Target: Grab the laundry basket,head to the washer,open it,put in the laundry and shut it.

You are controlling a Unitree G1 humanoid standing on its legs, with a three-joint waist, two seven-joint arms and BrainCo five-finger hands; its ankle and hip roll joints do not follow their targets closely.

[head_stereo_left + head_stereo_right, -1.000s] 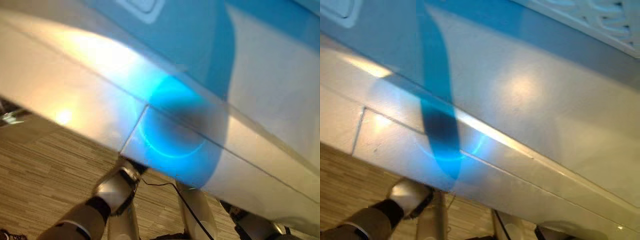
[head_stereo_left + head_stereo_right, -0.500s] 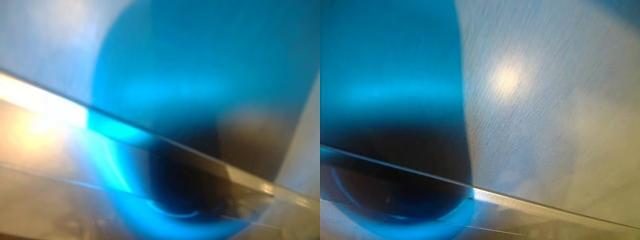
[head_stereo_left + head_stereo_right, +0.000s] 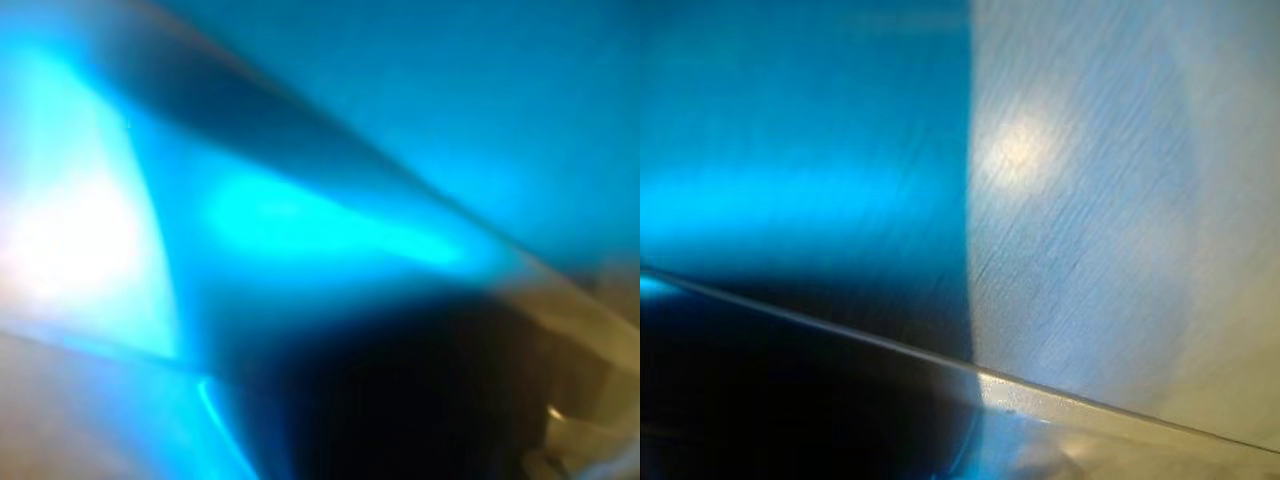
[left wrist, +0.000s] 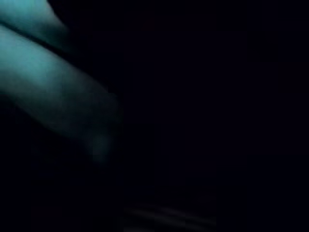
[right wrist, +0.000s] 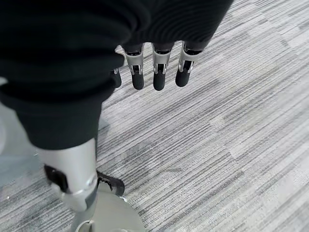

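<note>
The washer's brushed silver panel (image 3: pixel 1090 200) stands very close in front of the head camera. A bright blue glow (image 3: pixel 790 150) lies across its left part, with a dark patch (image 3: pixel 420 400) below it. A thin seam (image 3: pixel 1040 392) runs slantwise across the panel. My right hand (image 5: pixel 158 72) hangs over the grey striped carpet (image 5: pixel 227 145), its fingers straight and holding nothing. The left wrist view is nearly black, with one dim teal shape (image 4: pixel 53 96) that I cannot identify.
My grey rounded foot stands on the carpet below the silver thumb of my right hand.
The head camera has closed in on the washer panel. The wooden floor and both arms seen a second ago have left the eye views, and the blue glow now covers more of them.
</note>
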